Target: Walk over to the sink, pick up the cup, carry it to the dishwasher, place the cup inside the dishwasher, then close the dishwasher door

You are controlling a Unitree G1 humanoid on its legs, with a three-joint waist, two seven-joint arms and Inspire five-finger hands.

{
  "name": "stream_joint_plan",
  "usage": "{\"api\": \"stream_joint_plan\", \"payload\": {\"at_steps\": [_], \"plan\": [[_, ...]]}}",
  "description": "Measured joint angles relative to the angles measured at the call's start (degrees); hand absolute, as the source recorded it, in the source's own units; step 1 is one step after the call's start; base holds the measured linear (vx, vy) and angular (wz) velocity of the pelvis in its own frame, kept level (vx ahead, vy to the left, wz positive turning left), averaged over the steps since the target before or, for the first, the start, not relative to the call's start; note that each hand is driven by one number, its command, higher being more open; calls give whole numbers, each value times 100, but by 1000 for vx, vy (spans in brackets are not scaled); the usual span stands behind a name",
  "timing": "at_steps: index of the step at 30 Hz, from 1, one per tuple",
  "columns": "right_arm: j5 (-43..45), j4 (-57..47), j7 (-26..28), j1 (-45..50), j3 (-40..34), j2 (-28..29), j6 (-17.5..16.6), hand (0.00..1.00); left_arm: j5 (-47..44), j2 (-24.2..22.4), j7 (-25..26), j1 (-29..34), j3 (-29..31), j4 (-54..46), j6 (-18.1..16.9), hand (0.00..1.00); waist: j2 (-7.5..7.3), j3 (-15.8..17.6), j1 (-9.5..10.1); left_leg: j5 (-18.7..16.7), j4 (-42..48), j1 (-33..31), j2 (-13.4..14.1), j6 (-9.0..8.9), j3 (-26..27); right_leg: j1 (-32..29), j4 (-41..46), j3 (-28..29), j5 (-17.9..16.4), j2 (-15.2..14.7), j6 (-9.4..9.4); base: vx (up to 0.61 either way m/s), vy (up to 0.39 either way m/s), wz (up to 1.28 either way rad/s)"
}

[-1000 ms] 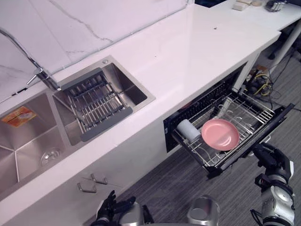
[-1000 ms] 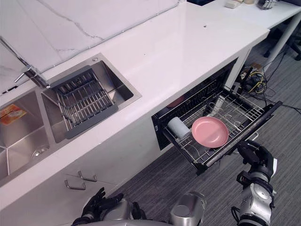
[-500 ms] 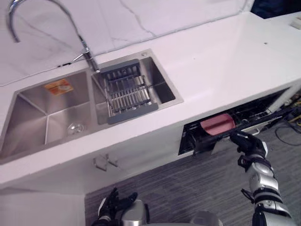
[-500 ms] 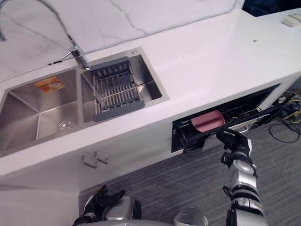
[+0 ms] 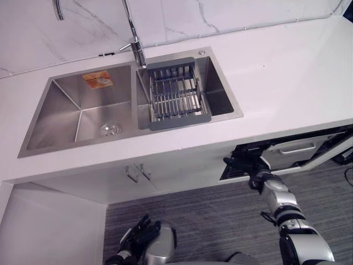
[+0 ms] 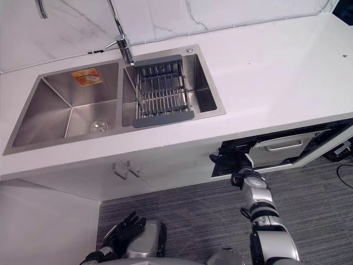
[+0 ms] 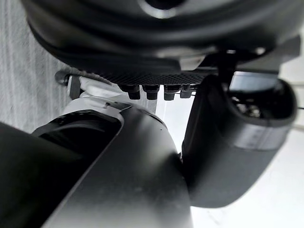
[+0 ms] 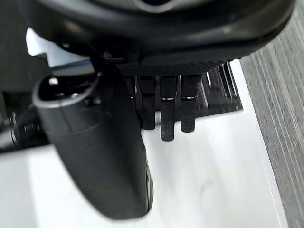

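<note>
Almost shut: dishwasher door [image 6: 280,149] under the right hand [image 5: 241,165]

Looked down on a steel double sink [image 5: 66,118] set in a white counter [image 5: 287,77]. Noted an orange sticker [image 5: 97,79] on the back wall of the sink's left bowl and a round drain [image 5: 109,130] in its floor. Found the left hand [image 5: 134,243] low down, well below the sink's front edge and over grey striped floor [image 5: 220,221], fingers loosely spread and holding nothing. Spotted two metal cabinet handles [image 5: 136,173] just under the sink's front, on the white cabinet face. Saw the tap [image 5: 134,41] rising from behind the sink's divider, and a grey-framed wire rack [image 5: 177,95] sitting across the sink's right bowl. Met the right hand below and to the right of the sink, fingers [image 8: 167,111] straight and side by side pointing toward the white cabinet face, at the door's end nearest the sink, gripping nothing. Read the door as tilted just short of closed, with a narrow dark gap along its top, under the counter edge right of the sink. Could not tell where the cup lay; made out only shadow through that gap.
</note>
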Motion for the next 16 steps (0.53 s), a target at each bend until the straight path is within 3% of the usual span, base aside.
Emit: {"api": "stream_joint_plan", "payload": {"at_steps": [1,3,4,5,6,7,8,9,10,11,16], "plan": [[81,19,-3,106,-194,-23,-21,100,-9,16,-6,0,29,10,3,100,-32,-8,-30,-44,43,-27,-9,8,-6,0,-1,-4,7,-8,13,62,69,3],[469,229,45,602,-1020,-63,-221,100,-18,69,3,2,260,122,18,100,-241,-49,-183,-178,102,-48,-81,61,-36,11,22,159,46,-22,-47,85,45,7],[535,303,51,738,-1236,-50,-273,100,-18,78,7,-3,313,175,21,100,-290,-86,-233,-196,88,-46,-115,74,-83,-6,24,367,64,13,-155,117,63,33],[675,536,94,1039,-1650,25,-420,100,-18,148,78,0,332,246,62,100,-418,-167,-411,-200,-20,25,-186,104,-221,-55,109,878,91,101,-480,147,55,60],[731,750,114,1393,-2039,204,-608,100,-7,263,161,-9,332,269,129,100,-517,-239,-549,-164,-216,114,-185,125,-426,-167,157,1489,-62,324,-660,152,17,71],[758,854,127,1588,-2216,329,-722,100,19,320,224,-18,339,301,170,100,-552,-289,-636,-127,-330,140,-149,106,-533,-184,-32,1801,-202,581,-549,203,-112,70],[789,1065,139,1905,-2437,569,-899,100,44,370,304,-72,426,500,225,100,-668,-375,-742,-9,-615,260,-74,13,-672,-258,-436,2304,-332,1081,-480,200,-202,63],[846,1246,145,2170,-2484,757,-1031,100,165,376,461,-127,553,666,236,100,-759,-427,-840,108,-898,388,-39,-94,-794,-328,-997,2627,-310,1524,-472,173,-180,58],[842,1321,149,2304,-2485,840,-1106,100,271,399,505,-146,603,708,239,100,-832,-465,-884,152,-1009,422,-82,-139,-828,-348,-1366,2759,-106,1655,-475,138,-172,71],[791,1480,141,2521,-2544,932,-1192,100,392,397,583,-199,628,782,286,100,-824,-532,-979,205,-1160,444,-133,-180,-1002,-154,-1530,2776,188,1735,-474,241,-146,46],[45,1535,3,2710,-2566,1518,-1214,100,490,76,743,-123,856,845,352,100,-621,-711,-956,556,-1748,884,-122,-175,-1307,-194,-782,3090,145,1777,-444,211,-44,35]]}}
